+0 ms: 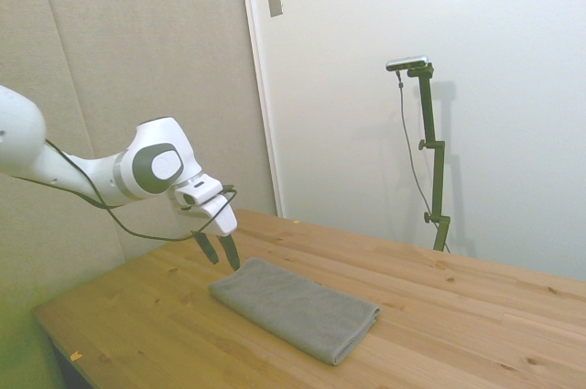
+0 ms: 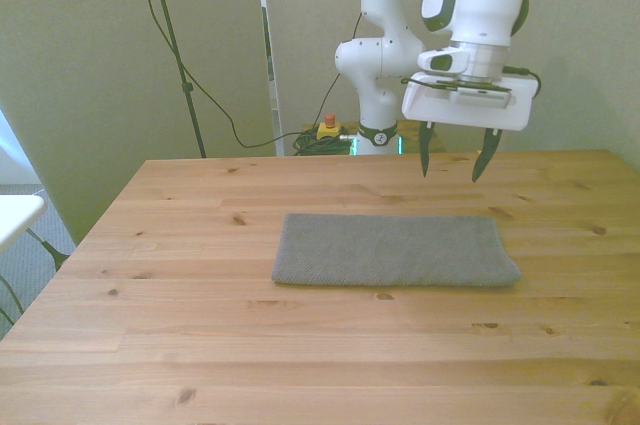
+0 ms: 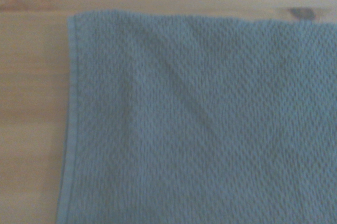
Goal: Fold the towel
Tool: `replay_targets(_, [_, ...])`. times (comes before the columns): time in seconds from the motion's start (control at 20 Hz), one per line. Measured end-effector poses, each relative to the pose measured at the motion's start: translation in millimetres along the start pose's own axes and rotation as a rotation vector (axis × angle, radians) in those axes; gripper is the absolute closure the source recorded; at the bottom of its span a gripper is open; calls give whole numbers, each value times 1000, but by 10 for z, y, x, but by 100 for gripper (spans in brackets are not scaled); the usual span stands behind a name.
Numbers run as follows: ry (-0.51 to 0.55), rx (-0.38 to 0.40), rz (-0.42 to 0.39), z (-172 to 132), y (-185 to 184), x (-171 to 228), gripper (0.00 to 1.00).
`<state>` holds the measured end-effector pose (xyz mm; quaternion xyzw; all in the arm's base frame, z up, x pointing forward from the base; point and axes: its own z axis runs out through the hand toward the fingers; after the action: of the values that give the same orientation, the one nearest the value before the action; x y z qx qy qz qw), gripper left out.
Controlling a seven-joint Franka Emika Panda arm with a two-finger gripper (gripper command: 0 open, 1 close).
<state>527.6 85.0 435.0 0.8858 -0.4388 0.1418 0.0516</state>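
The grey towel lies flat on the wooden table as a long folded rectangle, also seen from the side as the towel. My gripper hangs open above the towel, near its far edge toward the front view's right end. From the side, the gripper hovers over the towel's end nearest the arm, its fingers pointing down and holding nothing. Up close, the wrist view fills with the towel, showing one corner and its hemmed edge on the wood.
A black stand and cable rise behind the table at the front view's left. A white surface edge shows at the far left. Bare wood stretches on all sides of the towel.
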Motion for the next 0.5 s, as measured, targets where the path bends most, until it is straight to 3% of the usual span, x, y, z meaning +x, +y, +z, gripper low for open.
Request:
replay_targets(0.25, [123,-98,-19,290,-645,-371,0])
replay_targets(0.5, [155,-180,-7,439,-927,-596,0])
